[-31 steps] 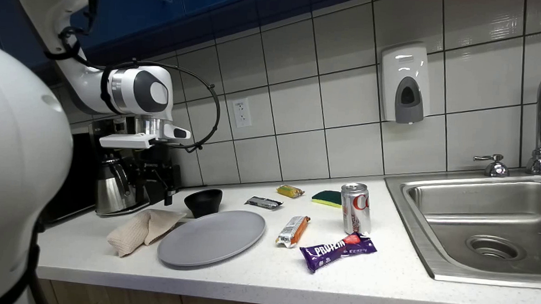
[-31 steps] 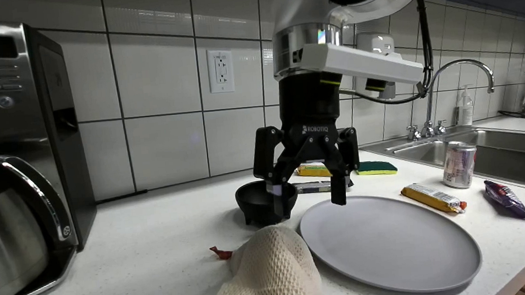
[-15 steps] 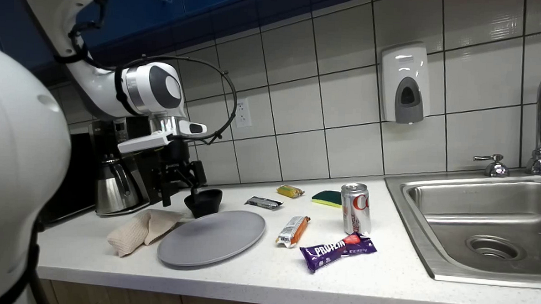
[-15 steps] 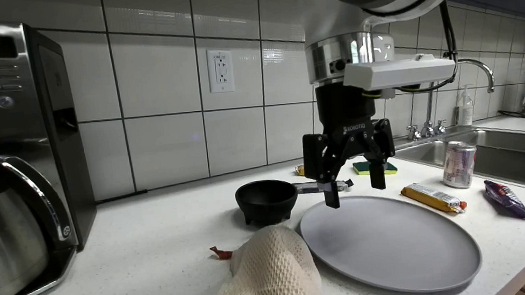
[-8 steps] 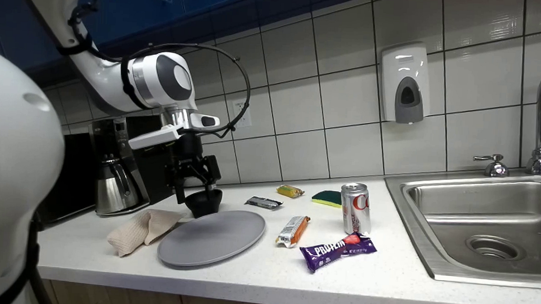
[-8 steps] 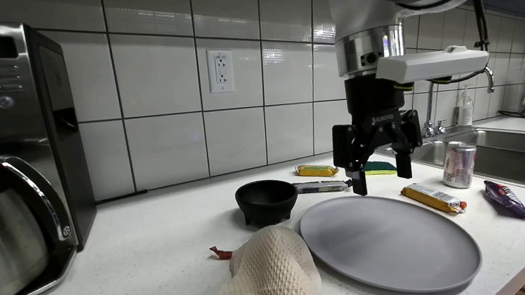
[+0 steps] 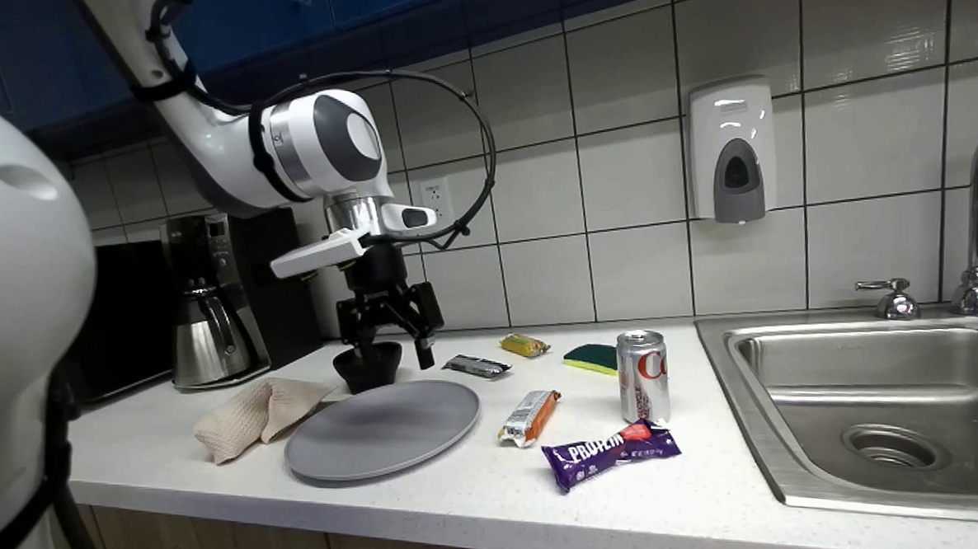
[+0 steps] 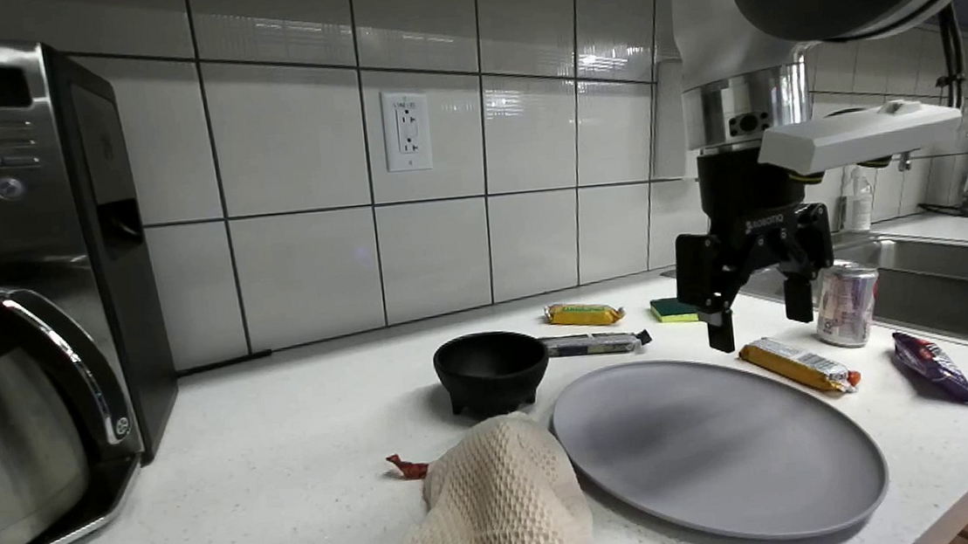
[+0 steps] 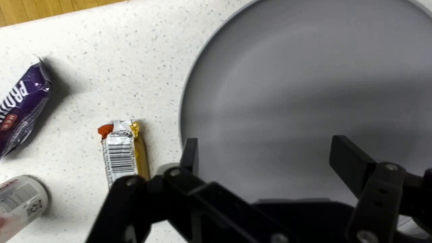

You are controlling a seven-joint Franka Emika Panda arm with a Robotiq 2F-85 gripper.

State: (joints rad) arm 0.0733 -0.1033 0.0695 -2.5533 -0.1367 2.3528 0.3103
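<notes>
My end effector (image 8: 760, 324) hangs above the table (image 7: 480, 489), pointing near straight down. Fingers (image 9: 351, 163) spread wide, nothing between them, touching nothing. In an exterior view my arm (image 7: 213, 159) slopes down from the upper left, bends at the wrist (image 7: 346, 140), then drops vertical to the fingertips; a rounded white link (image 7: 9, 311) of mine fills the left edge there. White bar (image 8: 862, 136) juts out sideways below the wrist.

Nearest to me: grey plate (image 9: 303, 84), flat on the table, underneath. Wrist view puts one fingertip at the plate's rim, the other over its inside. In both exterior views the tips show above the plate's wall-side edge, clearly off it; can't tell how high. Orange-wrapped bar (image 9: 123, 153) lies on the table just beside the plate; my linkage hides one end in the wrist view.

Also about: purple protein bar (image 7: 612, 453), lying near the orange one. Silver can (image 7: 643, 380), upright, near the purple one. Black bowl (image 8: 493, 394), upright near the plate. Beige cloth (image 8: 505, 507), bunched beside the plate, can't tell if touching. Grey-wrapped bar (image 8: 591, 344) and yellow-wrapped bar (image 8: 582, 314), flat, toward the tiled wall (image 7: 534, 194); green-and-yellow sponge (image 7: 591, 357) near them. Sink (image 7: 753, 418) past the can. Coffee maker (image 8: 19, 221) well apart, beyond cloth and bowl.
</notes>
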